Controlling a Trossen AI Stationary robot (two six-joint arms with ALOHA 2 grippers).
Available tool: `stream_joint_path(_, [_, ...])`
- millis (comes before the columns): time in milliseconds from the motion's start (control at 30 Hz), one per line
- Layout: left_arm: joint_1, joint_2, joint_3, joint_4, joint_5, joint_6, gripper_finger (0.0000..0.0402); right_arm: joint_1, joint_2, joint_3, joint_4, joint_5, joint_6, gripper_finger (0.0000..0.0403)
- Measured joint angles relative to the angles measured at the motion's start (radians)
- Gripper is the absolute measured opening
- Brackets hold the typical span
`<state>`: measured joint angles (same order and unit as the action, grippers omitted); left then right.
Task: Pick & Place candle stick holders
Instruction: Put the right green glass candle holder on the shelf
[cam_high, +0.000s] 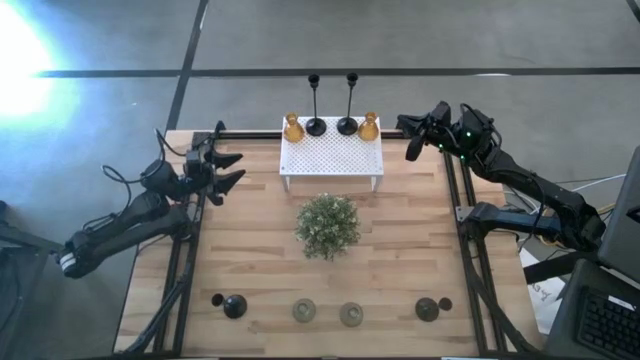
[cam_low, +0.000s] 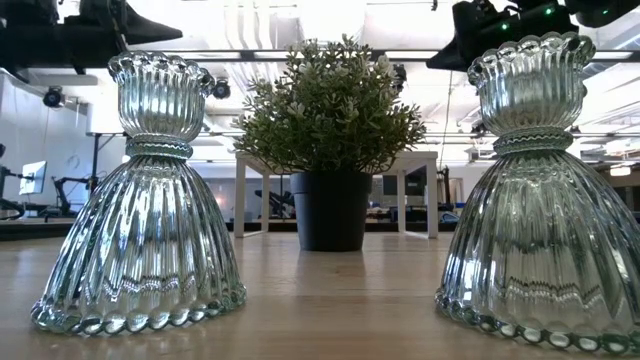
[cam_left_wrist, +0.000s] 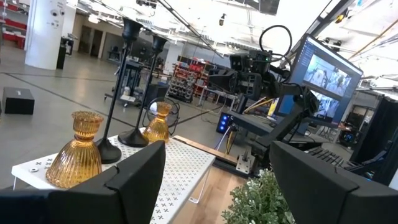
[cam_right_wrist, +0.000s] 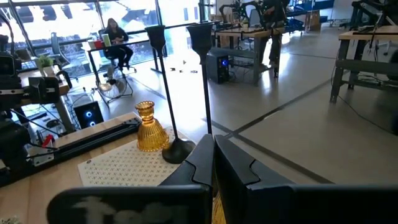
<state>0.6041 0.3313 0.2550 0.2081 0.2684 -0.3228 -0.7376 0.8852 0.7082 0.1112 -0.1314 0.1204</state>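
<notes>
— How is the counter (cam_high: 400, 250) viewed?
— From straight overhead, and level from its near edge, close behind two glass holders (cam_low: 140, 200).
— What is shared?
— The plant (cam_high: 327, 225), seen in both.

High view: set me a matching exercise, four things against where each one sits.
Things:
1. amber holders
2. pale glass holders
3. short black holders
4. plant

Places:
A. middle of the table
B. on the white stand
C. row at the edge opposite the stand, inner two
D. same row, outer two

Pairs: 1-B, 2-C, 3-D, 4-A
</notes>
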Motion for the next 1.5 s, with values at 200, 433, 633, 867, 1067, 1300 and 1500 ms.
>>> stream_joint_path(200, [0.000, 0.000, 0.000, 0.000, 0.000, 0.000, 0.0291, 0.000, 0.000, 0.000, 0.000, 0.000, 0.000, 0.0008])
stream_joint_path(433, [0.000, 0.000, 0.000, 0.000, 0.000, 0.000, 0.0291, 0.000, 0.000, 0.000, 0.000, 0.000, 0.000, 0.0008])
stream_joint_path(633, [0.000, 0.000, 0.000, -0.001, 0.000, 0.001, 0.0290, 0.000, 0.000, 0.000, -0.001, 0.000, 0.000, 0.0008])
stream_joint_path(867, [0.000, 0.000, 0.000, -0.001, 0.000, 0.001, 0.0289, 0.000, 0.000, 0.000, -0.002, 0.000, 0.000, 0.0008])
stream_joint_path(1067, [0.000, 0.000, 0.000, -0.001, 0.000, 0.001, 0.0289, 0.000, 0.000, 0.000, -0.002, 0.000, 0.000, 0.0008])
stream_joint_path(1300, [0.000, 0.001, -0.015, -0.002, -0.001, 0.001, 0.0289, 0.000, 0.000, 0.000, 0.000, 0.000, 0.000, 0.0008])
stream_joint_path(1500, [0.000, 0.001, -0.016, -0.001, 0.002, 0.001, 0.0289, 0.000, 0.000, 0.000, -0.001, -0.001, 0.038, 0.0009])
